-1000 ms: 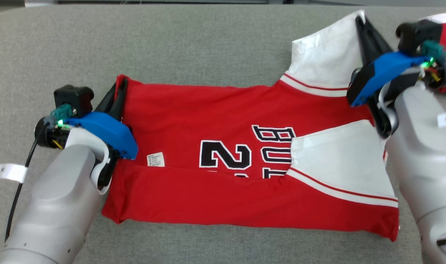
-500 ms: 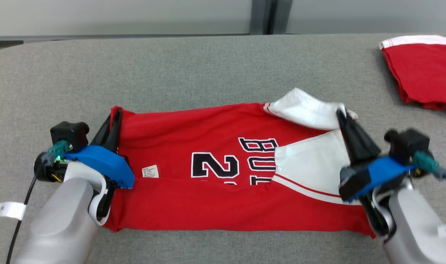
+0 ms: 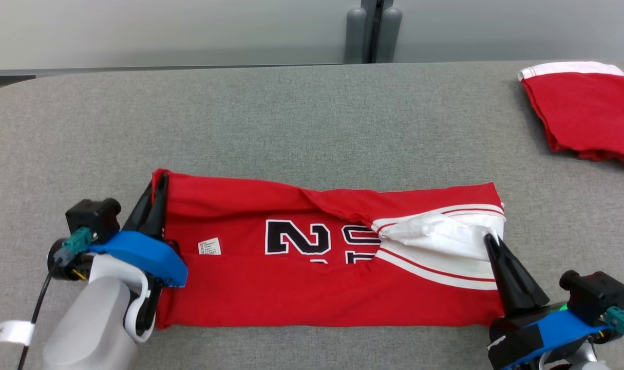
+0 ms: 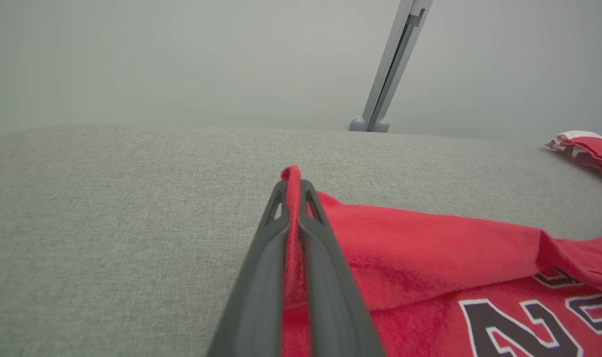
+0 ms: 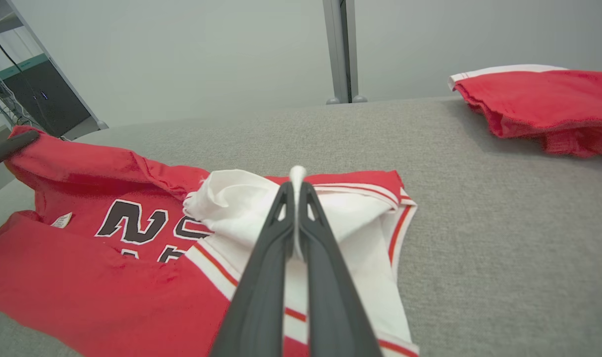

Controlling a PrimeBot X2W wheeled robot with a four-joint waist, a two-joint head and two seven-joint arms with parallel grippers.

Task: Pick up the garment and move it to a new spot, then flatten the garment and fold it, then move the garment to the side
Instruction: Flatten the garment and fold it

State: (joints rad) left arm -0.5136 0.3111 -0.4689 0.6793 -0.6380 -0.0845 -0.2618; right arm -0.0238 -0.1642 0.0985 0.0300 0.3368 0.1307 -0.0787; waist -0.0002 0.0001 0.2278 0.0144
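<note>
A red jersey [image 3: 270, 288] with white sleeves and black number print lies lengthwise on the grey table, its long sides folded in. My left gripper [image 3: 160, 180] is shut on its far-left red corner [image 4: 292, 174], the cloth pinched between the dark fingers [image 4: 261, 277]. My right gripper [image 3: 489, 237] is shut on the bunched white sleeve [image 5: 241, 203] at the jersey's right end, low over the table; a tip of white cloth sticks up between its fingers [image 5: 266, 277].
A second red garment [image 3: 584, 113] with a white band lies folded at the table's far right, also in the right wrist view [image 5: 538, 104]. The grey table [image 3: 291, 123] stretches bare beyond the jersey. A wall with a grey post [image 3: 373, 31] stands behind.
My right gripper has carried the white sleeve from high at the far right down toward me over the jersey's right end. The far edge now lies folded over. The head camera has tilted up.
</note>
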